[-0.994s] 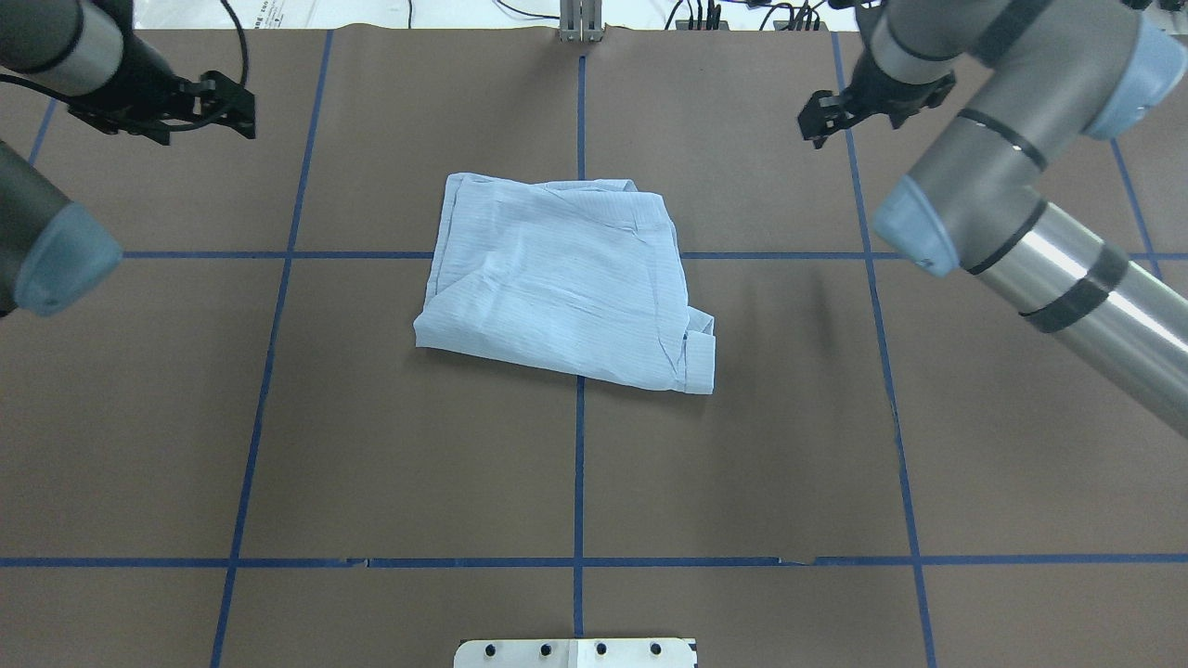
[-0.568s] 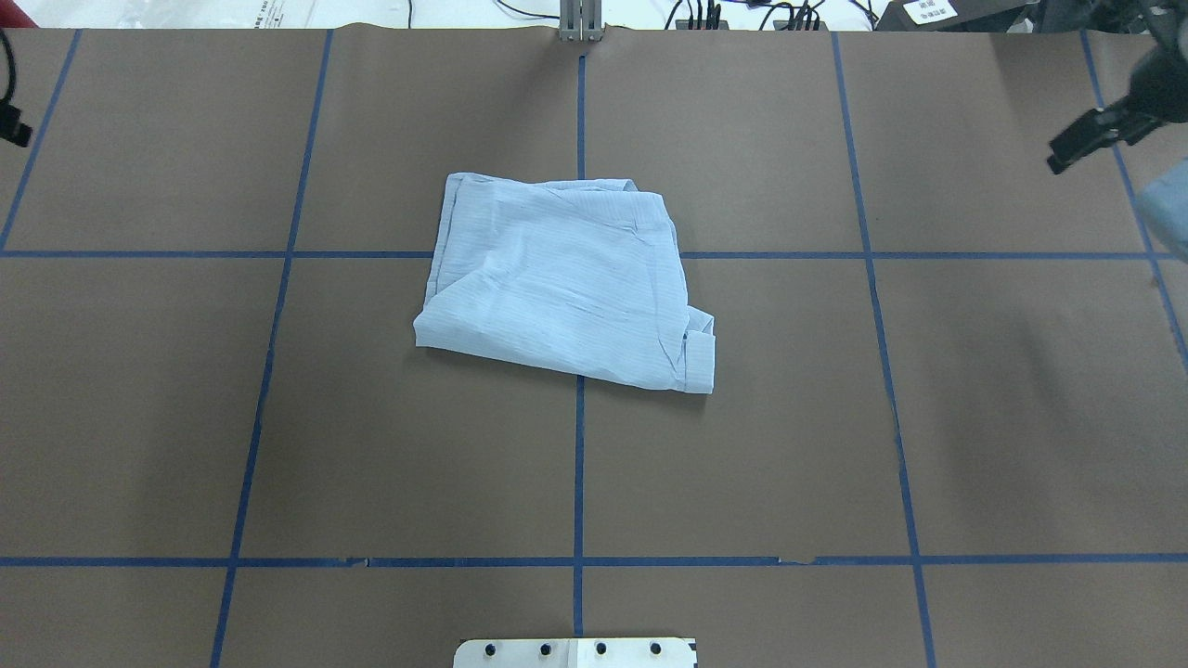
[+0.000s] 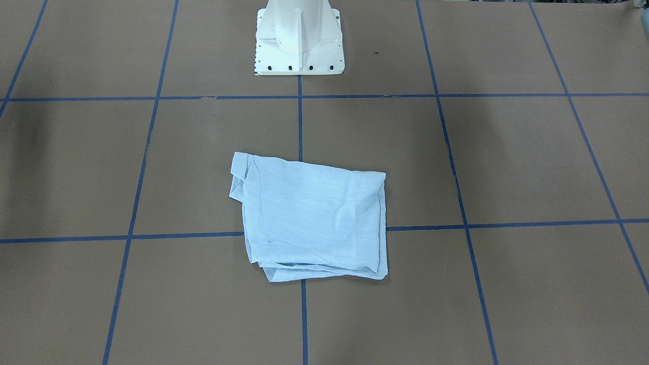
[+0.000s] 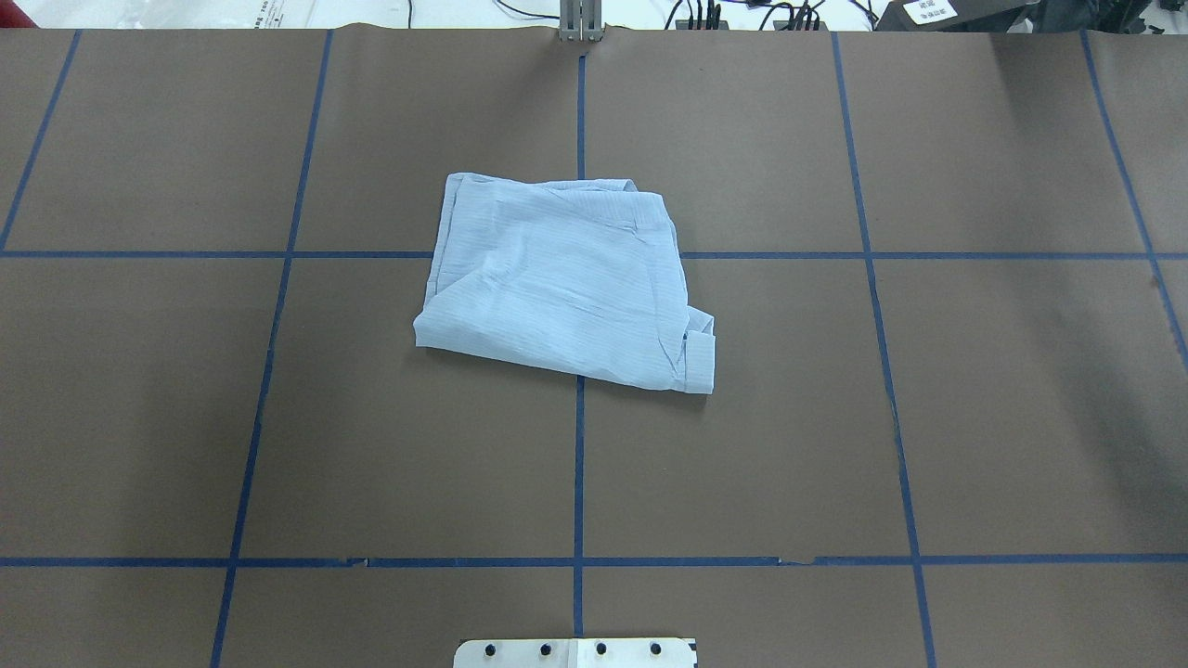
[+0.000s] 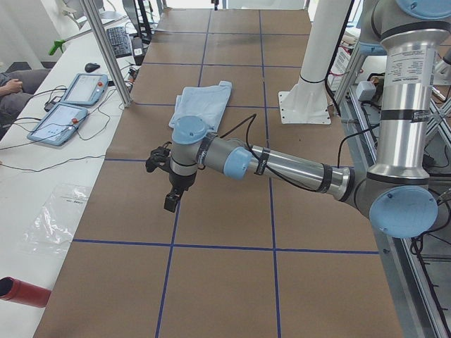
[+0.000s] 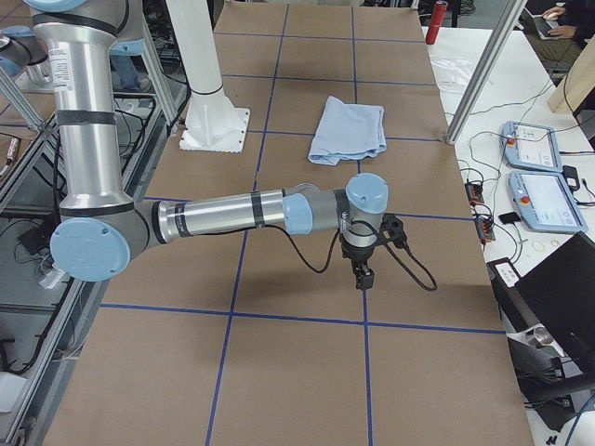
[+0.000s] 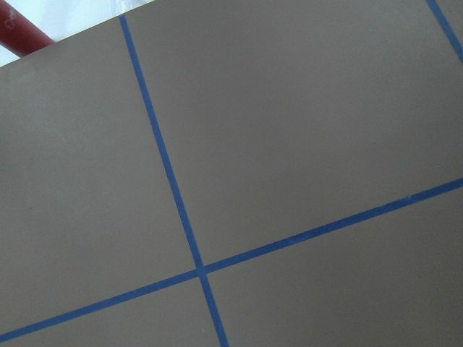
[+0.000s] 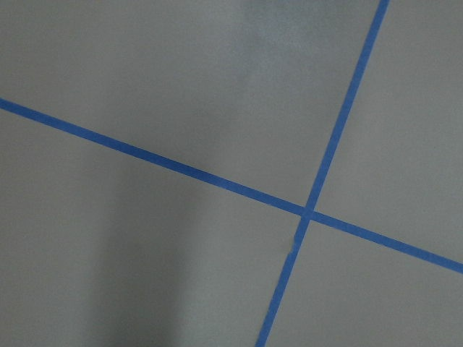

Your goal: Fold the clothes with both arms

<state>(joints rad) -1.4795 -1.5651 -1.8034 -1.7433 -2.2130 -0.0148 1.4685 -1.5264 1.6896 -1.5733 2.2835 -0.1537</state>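
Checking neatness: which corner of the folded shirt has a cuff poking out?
The shirt corner nearest the robot base, on its right: the cuff juts out there; other corners are plain.

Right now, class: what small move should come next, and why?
Probably just park and finish. The shirt already lies folded in a compact rectangle, and the left gripper and right gripper hang over the table, well apart from it.

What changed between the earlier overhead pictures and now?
Both arms swung outward and left the overhead view: the left arm went to its left, the right arm to its right. Each is now well away from the shirt. Nothing was taken hold of or let go. The shirt stayed folded in the same place.
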